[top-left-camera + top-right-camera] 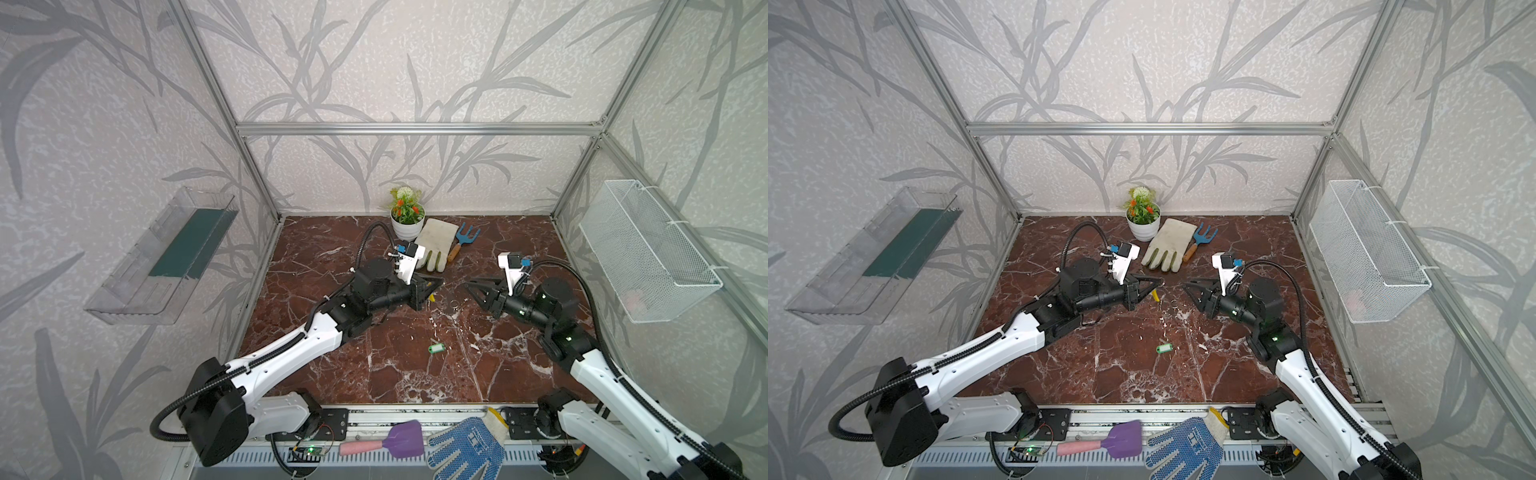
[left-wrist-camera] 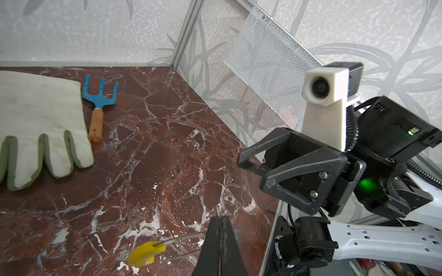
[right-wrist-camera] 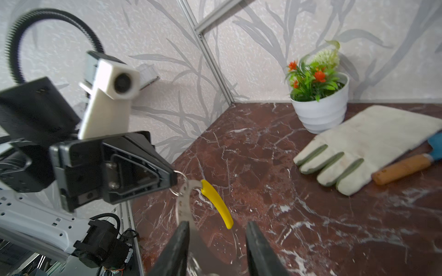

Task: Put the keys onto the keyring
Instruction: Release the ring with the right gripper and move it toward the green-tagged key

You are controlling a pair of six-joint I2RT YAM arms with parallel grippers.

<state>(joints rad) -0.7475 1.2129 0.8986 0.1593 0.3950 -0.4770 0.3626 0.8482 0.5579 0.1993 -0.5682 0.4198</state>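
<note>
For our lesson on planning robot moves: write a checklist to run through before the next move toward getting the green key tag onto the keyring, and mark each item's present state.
1. Left gripper shut on the keyring: ok.
2. Right gripper fingers apart, gripping nothing: ok.
3. Green key tag lying free on the table, nothing over it: ok.
4. Keyring's opening located and reachable: cannot tell.
5. Tag threaded on the keyring: not ok.

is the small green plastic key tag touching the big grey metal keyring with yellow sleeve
Apart: in both top views bare marble separates the green key tag from the keyring.
</note>
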